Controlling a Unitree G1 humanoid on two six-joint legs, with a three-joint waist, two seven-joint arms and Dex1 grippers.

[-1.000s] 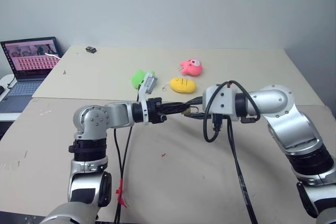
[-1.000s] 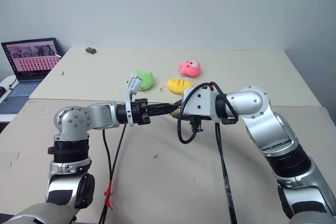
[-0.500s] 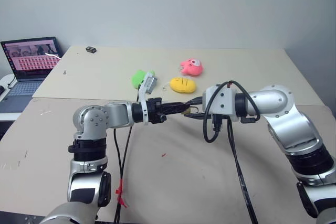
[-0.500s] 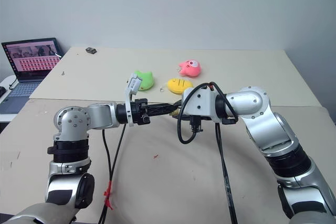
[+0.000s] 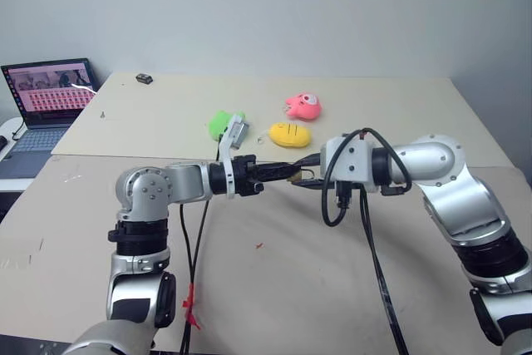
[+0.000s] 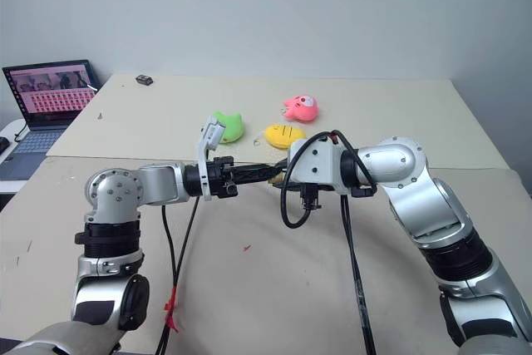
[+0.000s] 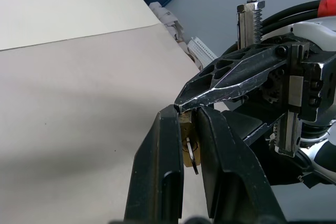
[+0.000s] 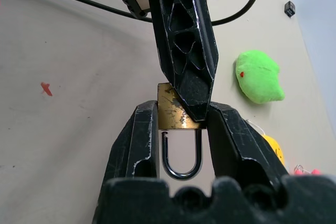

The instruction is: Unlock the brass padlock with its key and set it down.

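Above the tabletop (image 5: 274, 288), the two grippers meet tip to tip. The right gripper (image 8: 181, 124) has its fingers (image 8: 139, 140) clamped on the sides of the brass padlock (image 8: 176, 115), so the lock hangs in the air. Its silvery shackle (image 8: 182, 156) loops back toward the right wrist. The left gripper (image 7: 185, 121) has its fingers close together, tips pinched at the lock's far end. The key cannot be made out. Both arms reach inward, about level.
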